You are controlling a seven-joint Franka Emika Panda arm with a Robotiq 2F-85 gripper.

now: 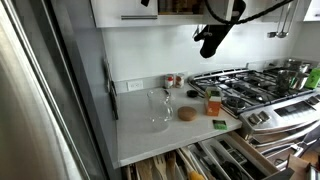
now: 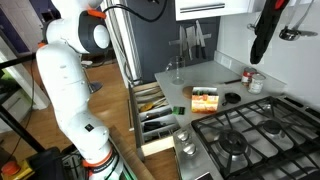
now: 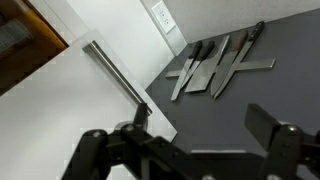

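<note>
The gripper [image 3: 188,150] hangs spread, well apart from the knives [image 3: 214,65].

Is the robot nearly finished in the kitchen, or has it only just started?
It looks early, I think. Done: the drawer below the counter stands pulled open. In hand: nothing; the tool hangs high above the counter, jaws apart and empty. Left: the glass jug, the orange box and the round brown thing sit untouched on the counter, far below it.
</note>
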